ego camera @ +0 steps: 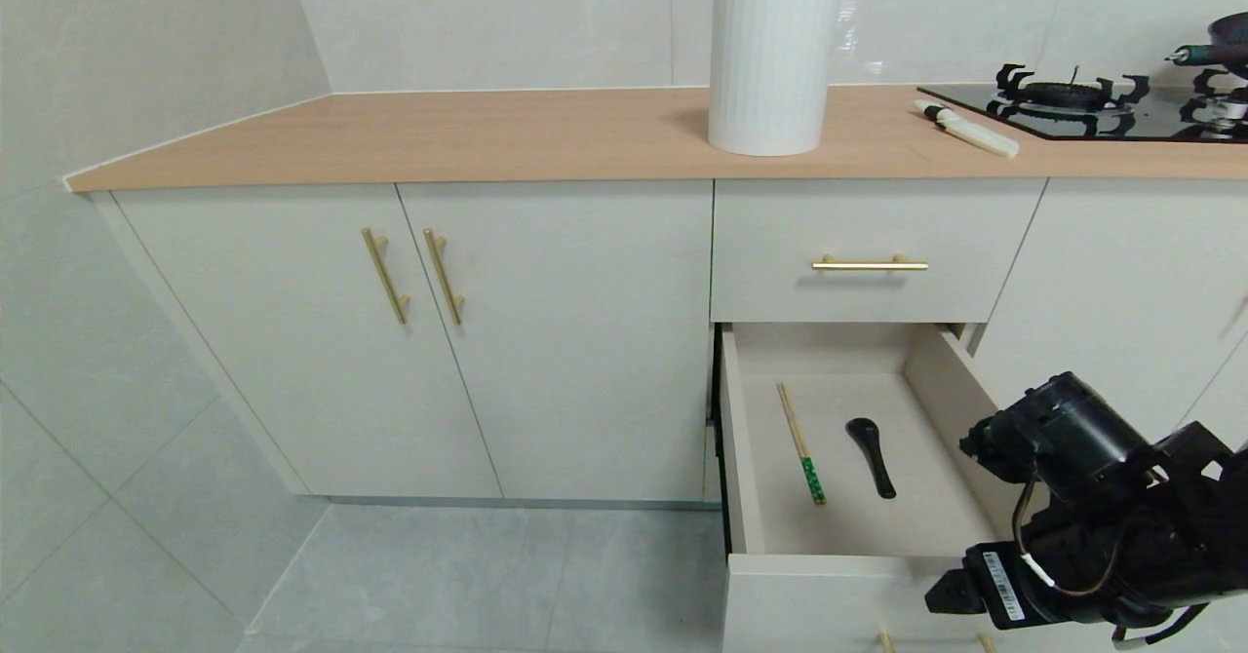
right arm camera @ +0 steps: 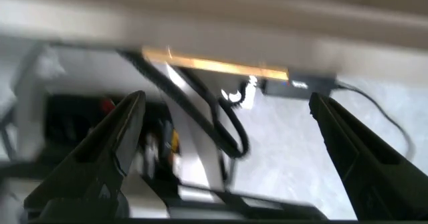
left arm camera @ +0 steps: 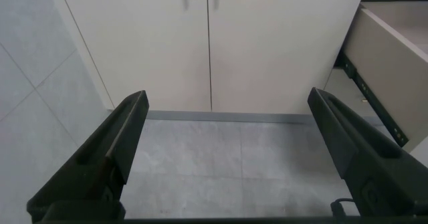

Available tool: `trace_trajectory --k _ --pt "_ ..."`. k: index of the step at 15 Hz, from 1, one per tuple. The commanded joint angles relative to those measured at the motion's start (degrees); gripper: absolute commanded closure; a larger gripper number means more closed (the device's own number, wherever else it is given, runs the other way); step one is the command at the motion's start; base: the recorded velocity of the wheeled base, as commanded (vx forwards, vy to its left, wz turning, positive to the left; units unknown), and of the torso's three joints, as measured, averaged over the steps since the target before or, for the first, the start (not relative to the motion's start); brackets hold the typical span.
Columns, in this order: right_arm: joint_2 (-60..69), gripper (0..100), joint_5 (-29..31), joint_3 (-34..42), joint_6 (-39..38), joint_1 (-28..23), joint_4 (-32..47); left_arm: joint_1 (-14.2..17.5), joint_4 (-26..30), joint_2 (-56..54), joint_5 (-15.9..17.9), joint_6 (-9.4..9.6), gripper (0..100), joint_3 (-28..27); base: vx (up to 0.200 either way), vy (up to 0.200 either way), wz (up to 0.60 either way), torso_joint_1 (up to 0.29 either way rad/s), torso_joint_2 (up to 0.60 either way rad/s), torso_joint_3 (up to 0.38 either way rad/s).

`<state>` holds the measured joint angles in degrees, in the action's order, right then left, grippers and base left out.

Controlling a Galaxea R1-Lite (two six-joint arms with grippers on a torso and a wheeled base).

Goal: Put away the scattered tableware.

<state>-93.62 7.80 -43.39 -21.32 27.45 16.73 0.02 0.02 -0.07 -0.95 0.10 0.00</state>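
Observation:
A pair of wooden chopsticks with green tips (ego camera: 801, 444) and a black spoon (ego camera: 871, 455) lie side by side on the floor of the open drawer (ego camera: 741, 458). A pale long utensil (ego camera: 965, 128) rests on the wooden counter (ego camera: 487, 136) beside the stove. My right arm (ego camera: 1072, 507) hangs low by the drawer's front right corner. Its gripper (right arm camera: 226, 100) is open and holds nothing, with the drawer's gold handle (right arm camera: 214, 65) beyond the fingers. My left gripper (left arm camera: 227, 95) is open and empty, low over the grey floor, facing the cabinet doors.
A tall white ribbed container (ego camera: 772, 57) stands on the counter. A black gas stove (ego camera: 1102, 102) is at the far right. A shut drawer with a gold handle (ego camera: 870, 264) sits above the open one. Two shut cabinet doors (ego camera: 419, 341) are to the left.

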Motion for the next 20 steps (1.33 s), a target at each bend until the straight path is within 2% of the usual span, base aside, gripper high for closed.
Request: trace_trajectory --k 1,14,20 --pt "-1.4 0 0.0 0.1 0.0 0.0 -0.5 0.1 0.0 0.1 0.0 -0.01 0 0.0 0.000 0.000 0.00 0.000 0.00 0.000" --pt "-4.8 0 2.3 2.6 0.1 -0.6 -15.1 0.0 0.0 0.1 0.0 -0.01 0 0.0 0.000 0.000 0.00 0.000 0.00 0.000" --pt "-11.9 0 2.6 -2.1 3.7 -5.4 -21.1 0.0 0.0 0.1 0.0 -0.01 0 0.0 0.000 0.000 0.00 0.000 0.00 0.000"
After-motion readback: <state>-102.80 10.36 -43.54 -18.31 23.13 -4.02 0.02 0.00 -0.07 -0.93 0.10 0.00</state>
